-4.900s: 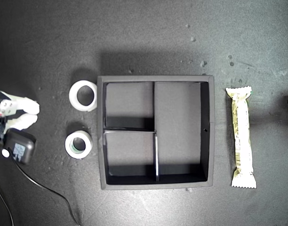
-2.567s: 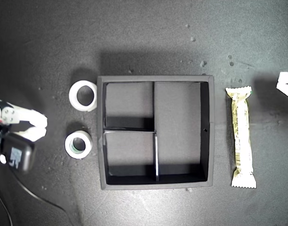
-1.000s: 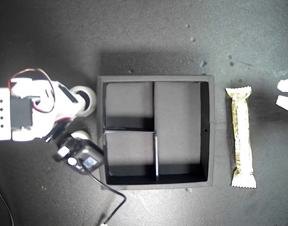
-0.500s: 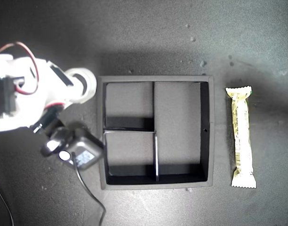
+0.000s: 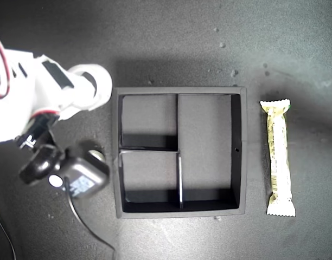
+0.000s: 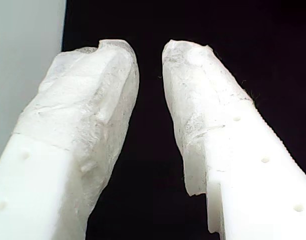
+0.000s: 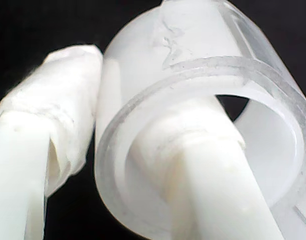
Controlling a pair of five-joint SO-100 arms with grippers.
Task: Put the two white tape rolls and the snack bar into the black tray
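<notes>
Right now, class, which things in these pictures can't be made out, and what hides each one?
- Second tape roll: exterior view, almost wholly under the arm's camera.
- Plain white tape roll: exterior view, partly covered by my second gripper.
- My first gripper: absent from the exterior view; its wrist view shows only blackness beyond the fingers.

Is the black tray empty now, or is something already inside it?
Empty. In the exterior view all three compartments of the black tray show bare floor; the snack bar lies outside it.

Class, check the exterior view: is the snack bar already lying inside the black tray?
No, the snack bar lies on the dark surface outside the black tray, beside its wall on the exterior view's right.
</notes>
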